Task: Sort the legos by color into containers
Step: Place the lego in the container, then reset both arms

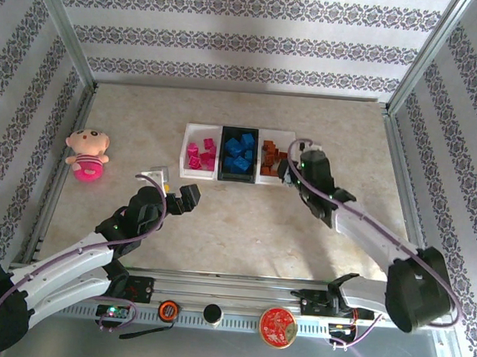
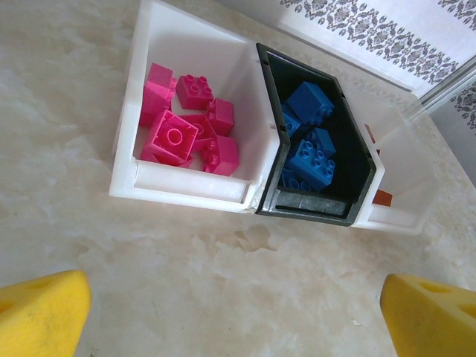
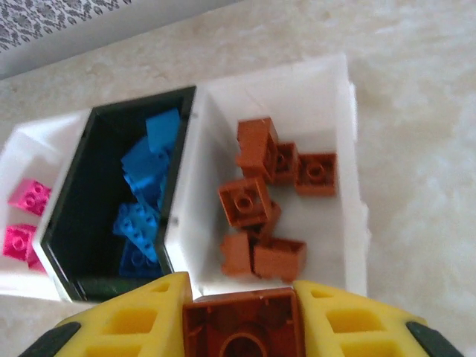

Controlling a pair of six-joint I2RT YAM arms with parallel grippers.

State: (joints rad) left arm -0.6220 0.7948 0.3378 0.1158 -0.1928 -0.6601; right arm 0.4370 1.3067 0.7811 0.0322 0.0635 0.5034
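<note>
Right gripper [image 3: 239, 312] clenched on an orange-brown lego [image 3: 242, 327], lower frame, just short of the right white tray [image 3: 327, 89]. Risk: early release drops it outside. Left gripper [image 2: 238, 312] released.

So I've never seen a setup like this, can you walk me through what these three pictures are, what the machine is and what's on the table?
It is two robot arms bolted at the near edge of a table. The overhead picture looks down from behind them. The other two come from cameras on each wrist, so the yellow shapes at their lower edges are the arms' own fingers.

On the table stand three joined trays: a white one with pink bricks, a black one with blue bricks, and a white one with brown bricks. A pink plush doll sits at the left.

The right gripper is shut on a brown brick beside the brown tray. The left gripper is open, holding nothing.
</note>
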